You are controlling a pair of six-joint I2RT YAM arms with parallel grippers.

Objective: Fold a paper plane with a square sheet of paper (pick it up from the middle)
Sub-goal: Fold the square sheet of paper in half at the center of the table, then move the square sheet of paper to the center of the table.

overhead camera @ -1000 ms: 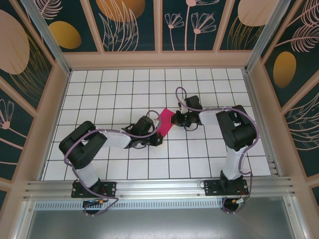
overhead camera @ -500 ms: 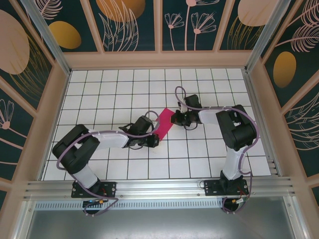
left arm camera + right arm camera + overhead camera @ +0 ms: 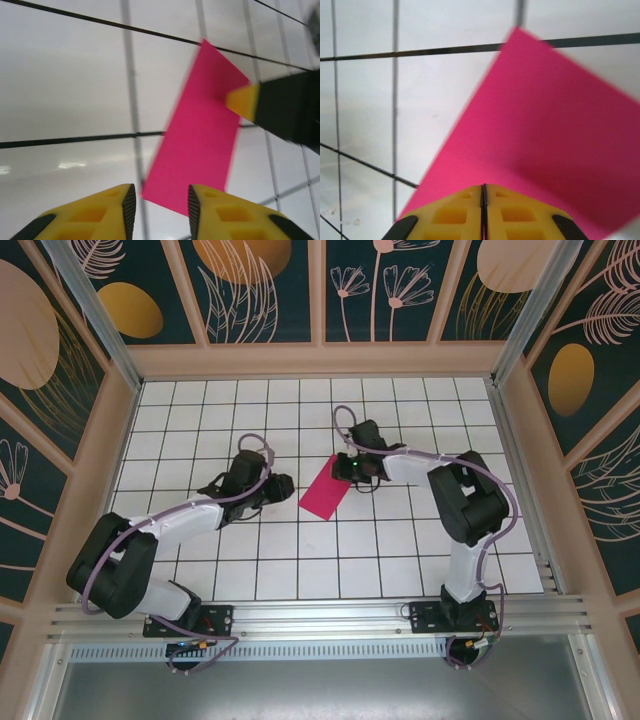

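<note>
Work surface: white table (image 3: 200, 410) ruled with a black square grid, glossy enough to throw soft glare in the left wrist view. It is enclosed on three sides by walls (image 3: 260, 290) of dark teal panels printed with pale leaves, flowers and orange ovals, set in a light peach frame. An aluminium rail (image 3: 320, 618) runs along the near edge, with both arm bases bolted to it.

Sheet of paper (image 3: 324, 493): magenta-pink, lying flat near the middle of the grid, a little right of centre. It reads as an oblong, longer than wide, set diagonally with its long axis running from far right to near left. It crosses several grid lines.

Right gripper (image 3: 343, 469): at the far right corner of the sheet. In its own wrist view the yellow fingers (image 3: 455, 215) are pressed together, with a hairline seam between them and the pink paper (image 3: 545, 110) running up to their tips. Whether the paper is caught between them cannot be told. In the left wrist view one yellow tip (image 3: 241, 101) touches the sheet's edge.

Left gripper (image 3: 283, 483): to the left of the sheet, near it but apart. Its fingers (image 3: 120, 205) stand spread with nothing between them, and the paper's (image 3: 200, 135) near corner lies just beyond the gap.
</note>
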